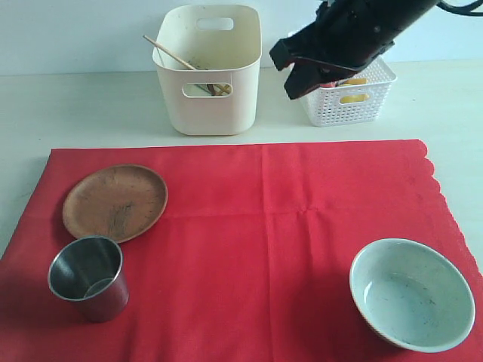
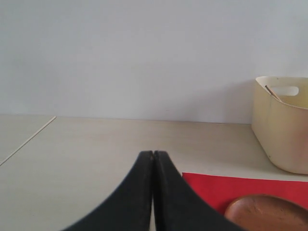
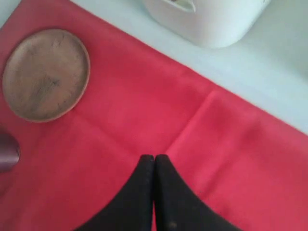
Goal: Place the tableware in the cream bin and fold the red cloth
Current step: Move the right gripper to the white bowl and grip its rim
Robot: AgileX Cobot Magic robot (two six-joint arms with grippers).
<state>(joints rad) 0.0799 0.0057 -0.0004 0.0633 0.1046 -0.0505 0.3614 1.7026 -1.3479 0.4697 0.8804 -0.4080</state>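
Clearing tableware: wooden chopsticks in tall cream plastic bin at back edge of table. Empty, pressed together: left pincer, right pincer. Left on bright red cloth: round brown wooden plate, steel cup, pale green-white bowl. Next, probably: spread right pincer, down onto bowl rim.

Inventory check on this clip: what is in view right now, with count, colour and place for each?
table: one, pale cream, under everything
red cloth: one, bright red, spread flat on the table
wooden plate: one, brown, left side of the cloth
steel cup: one, silver, upright in front of the plate
bowl: one, pale green-white, near right of the cloth
cream bin: one, cream, behind the cloth
chopsticks: count unclear, pale wood, slanting out of the bin
lattice basket: one, white, right of the bin
left end effector: one, black, shut, empty
right end effector: one, black, shut, empty, above the cloth
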